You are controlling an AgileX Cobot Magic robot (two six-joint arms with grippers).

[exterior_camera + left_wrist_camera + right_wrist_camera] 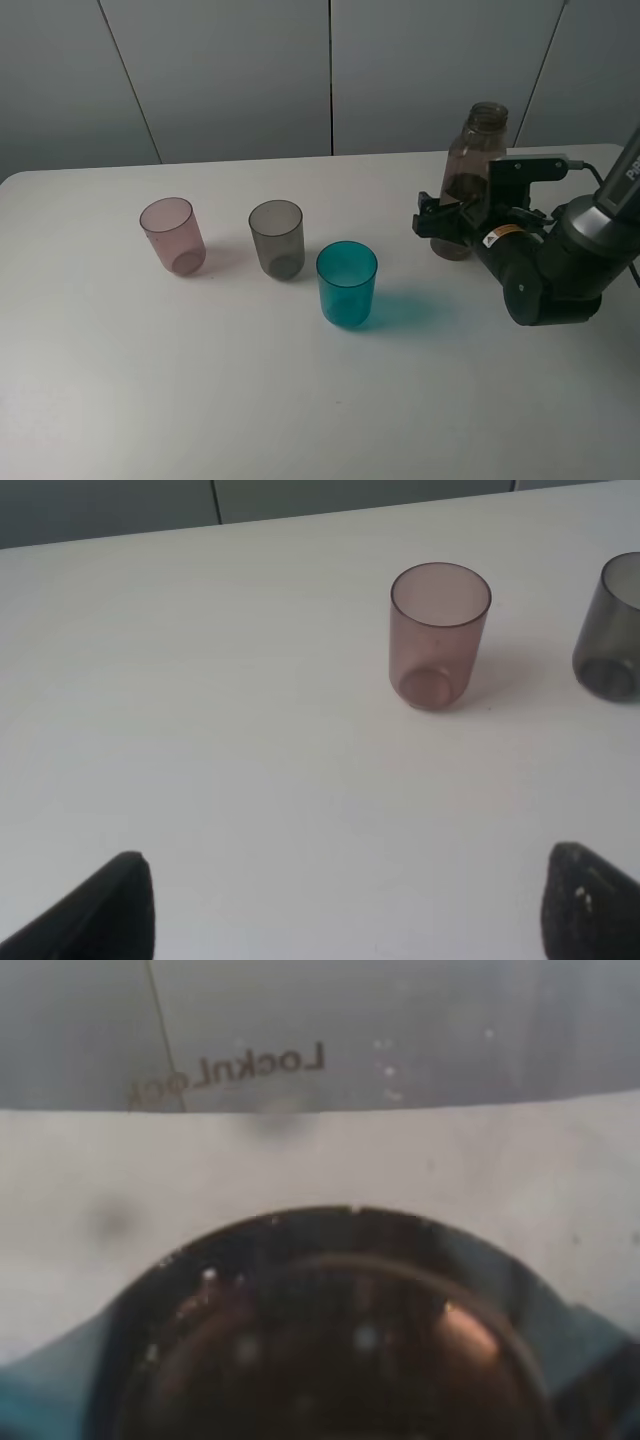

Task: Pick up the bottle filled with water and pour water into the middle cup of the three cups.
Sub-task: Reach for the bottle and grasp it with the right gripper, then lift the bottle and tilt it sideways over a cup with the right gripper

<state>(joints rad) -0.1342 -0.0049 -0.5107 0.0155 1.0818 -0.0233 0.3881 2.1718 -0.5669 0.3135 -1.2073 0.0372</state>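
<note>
Smoky brown-grey plastic fills the right wrist view. The bottle (330, 1340) stands hard up against the right jaws, and lettering (225, 1070) shows above its dark rounded body, reversed, reading roughly "LocknLock". A small yellow label (499, 236) sits on the right arm near the jaws, its print too small to read.

From the high camera the bottle (473, 170) stands upright and uncapped on the white table (300, 420). The right jaws are at its lower body; whether they press on it I cannot tell. The bottle's lower part looks darker than its neck, but no water line can be made out.

Beyond the right jaws, on the side away from the arm, stand the three cups, apart from one another. The teal-blue cup (347, 283) is nearest the jaws, then the middle cup (276, 238), smoky grey, then the pink cup (172, 235) farthest off. All are upright and see-through down to their bases.

The left jaws stand wide apart over bare table, their dark fingertips (110, 915) at the frame's corners. The pink cup (438, 635) is ahead of them, well apart, and the middle cup (610, 630) is off to one side, cut by the frame edge.
</note>
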